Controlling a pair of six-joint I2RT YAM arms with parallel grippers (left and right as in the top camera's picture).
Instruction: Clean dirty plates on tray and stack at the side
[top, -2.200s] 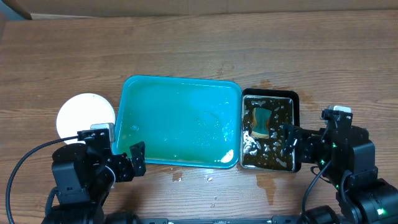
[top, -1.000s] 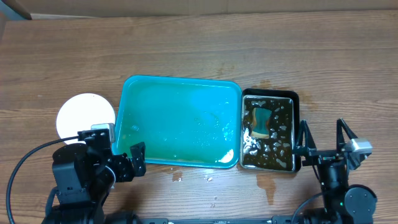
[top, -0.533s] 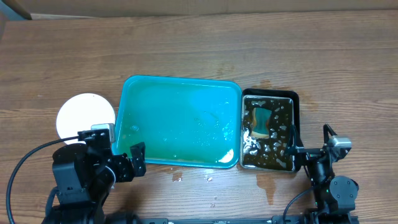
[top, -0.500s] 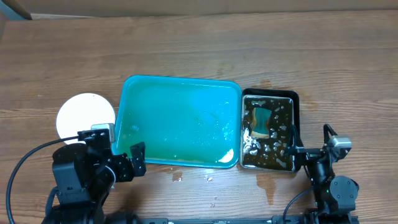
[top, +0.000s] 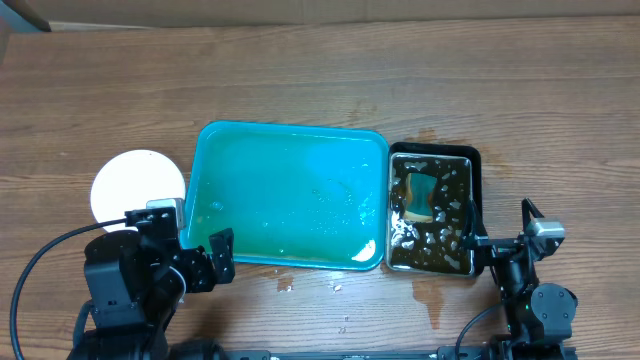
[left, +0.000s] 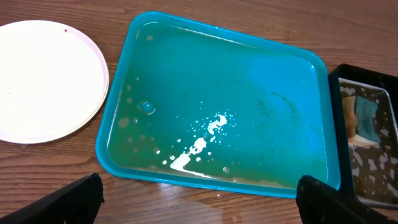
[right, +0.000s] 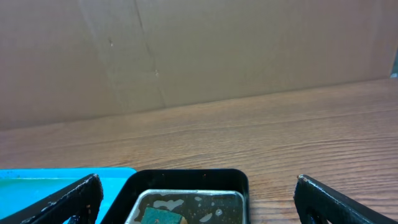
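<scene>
The teal tray (top: 287, 140) sits mid-table and holds only a film of soapy water; it also shows in the left wrist view (left: 227, 37) and at the left edge of the right wrist view (right: 37, 177). A white plate (top: 137, 182) lies on the table left of the tray, seen too in the left wrist view (left: 43, 78); whether other plates lie under it cannot be told. My left gripper (top: 195, 245) is open and empty at the tray's near left corner, its fingertips wide apart (left: 199, 199). My right gripper (top: 498, 240) is open and empty near the pan's right side (right: 196, 199).
A black pan (top: 433, 153) of murky water with a green-and-yellow sponge (top: 418, 194) stands against the tray's right side. Water spots lie on the wood in front of the tray (top: 335, 287). A cardboard wall (right: 199, 50) runs along the table's far edge.
My right arm has moved lower and turned its gripper, still beside the pan. The left arm, tray and plate have not moved.
</scene>
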